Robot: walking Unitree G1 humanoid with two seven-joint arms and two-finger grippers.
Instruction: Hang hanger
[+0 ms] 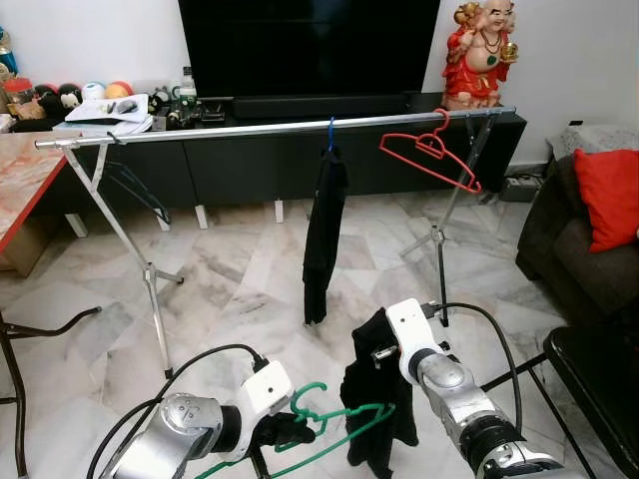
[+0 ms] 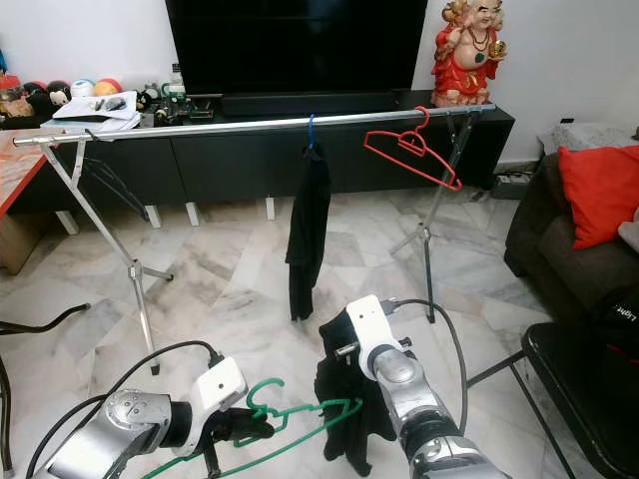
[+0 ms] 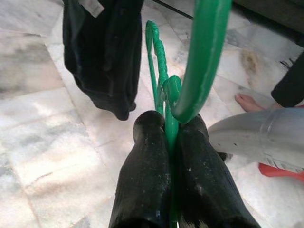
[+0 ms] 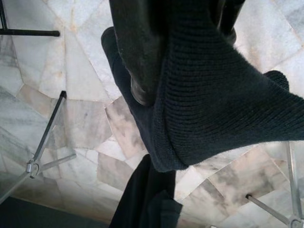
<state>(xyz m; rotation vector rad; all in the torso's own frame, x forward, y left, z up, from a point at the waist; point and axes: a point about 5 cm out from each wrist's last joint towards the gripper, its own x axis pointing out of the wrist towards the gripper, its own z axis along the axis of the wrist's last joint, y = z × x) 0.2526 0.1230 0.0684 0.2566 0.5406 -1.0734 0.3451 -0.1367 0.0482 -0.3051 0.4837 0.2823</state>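
1. Left gripper (image 1: pixel 283 431) is sitting low in front of the robot, jaws clenched on the neck of a green hanger (image 1: pixel 334 427); left wrist view is showing both black fingers (image 3: pixel 142 185) pressed against the green stem with the hook curving up just past the fingertips.
2. Green hanger is running from the left jaws across toward the right gripper, its far end showing in front of the black garment (image 1: pixel 377 394) there.
3. Right gripper (image 4: pixel 180 71) is pointing forward and slightly down, jaws grasping the black knit garment; right wrist view is showing one finger (image 4: pixel 135 47) beside bunched ribbed fabric, the other finger hidden by cloth.
4. Black garment is hanging down from the right jaws, well above the marble floor (image 1: pixel 230 279), just beside the left jaws.
5. Clothes rail (image 1: pixel 270 127) is standing well beyond both jaws, a chrome bar on angled legs.
6. Black clothing item (image 1: pixel 322 230) is hanging on a blue hanger hook (image 1: pixel 330 132) at mid-rail, straight ahead of the jaws.
7. Red hanger (image 1: pixel 431 152) is hanging empty on the rail, tilted, ahead of the right jaws.
8. TV (image 1: pixel 310 45) and low black TV console (image 1: pixel 260 165) are standing behind the rail; red-robed figurine (image 1: pixel 479 50) is sitting on the console end.
9. Dark sofa (image 1: pixel 559 249) with a red cushion (image 1: pixel 609 195) is sitting off to the right of the right jaws.
10. Reddish worktop (image 1: pixel 20 175) edge is showing far left of the left jaws.
11. Bare foot (image 3: pixel 249 101) of a person is showing on the floor in left wrist view, beyond the left jaws.
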